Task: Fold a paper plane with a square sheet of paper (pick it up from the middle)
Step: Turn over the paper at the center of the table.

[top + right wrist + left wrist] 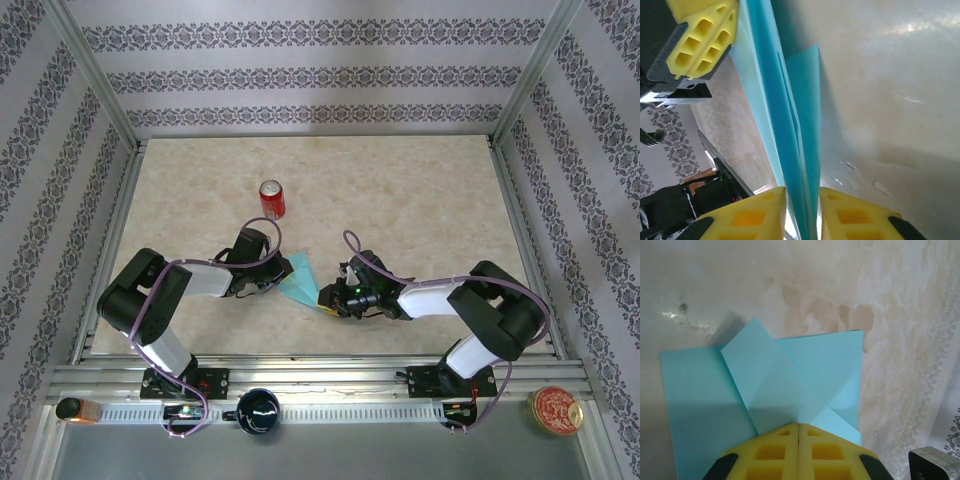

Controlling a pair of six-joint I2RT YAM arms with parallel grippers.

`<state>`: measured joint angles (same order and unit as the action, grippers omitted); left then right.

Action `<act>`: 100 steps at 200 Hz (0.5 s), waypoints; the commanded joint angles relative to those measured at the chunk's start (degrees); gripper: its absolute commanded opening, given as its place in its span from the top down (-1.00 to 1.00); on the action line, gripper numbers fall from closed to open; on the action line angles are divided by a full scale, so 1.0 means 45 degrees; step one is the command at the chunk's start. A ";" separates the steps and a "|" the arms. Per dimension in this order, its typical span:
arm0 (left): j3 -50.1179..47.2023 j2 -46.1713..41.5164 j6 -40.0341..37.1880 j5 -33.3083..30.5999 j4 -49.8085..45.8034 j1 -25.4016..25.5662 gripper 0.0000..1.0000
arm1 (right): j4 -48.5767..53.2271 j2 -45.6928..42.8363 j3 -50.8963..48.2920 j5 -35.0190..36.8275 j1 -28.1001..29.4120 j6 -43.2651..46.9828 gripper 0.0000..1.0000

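Both arms bend inward from their bases with elbows out, the left gripper (270,283) reaching toward 3 o'clock with its jaws pressed together, the right gripper (328,298) facing it toward 9 o'clock, fingers pinched narrowly on the blue paper (800,125)

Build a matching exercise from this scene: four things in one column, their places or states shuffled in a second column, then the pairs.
Things:
1. soda can
2. sheet of paper
3. left gripper
4. black mug

Places or states:
A. shut, tips at the paper
B. on the near ledge
C. turquoise, partly folded
D. red, upright on the table

Pairs: 1-D, 2-C, 3-A, 4-B
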<state>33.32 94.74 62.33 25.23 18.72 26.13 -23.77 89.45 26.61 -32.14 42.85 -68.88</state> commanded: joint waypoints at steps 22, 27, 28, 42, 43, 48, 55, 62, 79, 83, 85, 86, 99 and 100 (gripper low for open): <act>-0.0303 -0.0181 0.0239 0.0371 0.0406 -0.0136 0.83 | -0.0330 0.0069 -0.0081 -0.0126 -0.0300 0.0273 0.65; -0.0283 -0.0226 0.0205 0.0493 0.0526 -0.0150 0.80 | -0.0305 0.0052 -0.0112 -0.0123 -0.0327 0.0321 0.69; -0.0280 -0.0239 0.0199 0.0509 0.0546 -0.0146 0.80 | -0.0304 0.0048 -0.0122 -0.0133 -0.0335 0.0333 0.70; -0.0102 -0.0516 0.0026 0.0754 0.0548 -0.0160 0.68 | -0.0323 -0.0028 -0.0150 -0.0291 -0.0391 0.0441 0.77; -0.0081 -0.0540 0.0012 0.0757 0.0533 -0.0161 0.68 | -0.0323 -0.0041 -0.0151 -0.0305 -0.0406 0.0452 0.77; -0.0016 -0.0689 -0.0056 0.0825 0.0461 -0.0153 0.62 | -0.0306 -0.0111 -0.0143 -0.0397 -0.0417 0.0514 0.77; 0.0066 -0.0955 -0.0159 0.0895 0.0335 -0.0156 0.56 | -0.0239 -0.0212 -0.0145 -0.0513 -0.0454 0.0592 0.78; 0.0174 -0.1280 -0.0305 0.0891 0.0069 -0.0153 0.52 | -0.0128 -0.0371 -0.0180 -0.0570 -0.0523 0.0679 0.80; 0.0473 -0.2345 -0.0799 0.0615 -0.1065 -0.0160 0.45 | 0.0414 -0.0954 -0.0264 -0.0553 -0.0695 0.1145 0.85; 0.0578 -0.2628 -0.0929 0.0500 -0.1386 -0.0158 0.44 | 0.0593 -0.1133 -0.0269 -0.0568 -0.0754 0.1284 0.85; 0.0612 -0.2765 -0.1015 0.0451 -0.1557 -0.0156 0.43 | 0.0721 -0.1217 -0.0274 -0.0581 -0.0778 0.1391 0.85; 0.0637 -0.2837 -0.1056 0.0429 -0.1638 -0.0159 0.43 | 0.0775 -0.1270 -0.0271 -0.0596 -0.0794 0.1435 0.85; 0.0987 -0.3722 -0.1666 0.0012 -0.2805 -0.0166 0.41 | 0.1759 -0.2016 -0.0241 -0.0546 -0.0953 0.2210 0.85; 0.1020 -0.3784 -0.1723 -0.0034 -0.2907 -0.0174 0.40 | 0.1870 -0.2109 -0.0226 -0.0530 -0.0951 0.2284 0.85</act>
<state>34.15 84.42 60.47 27.33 14.87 26.13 -21.96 85.62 26.06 -33.76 39.90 -65.19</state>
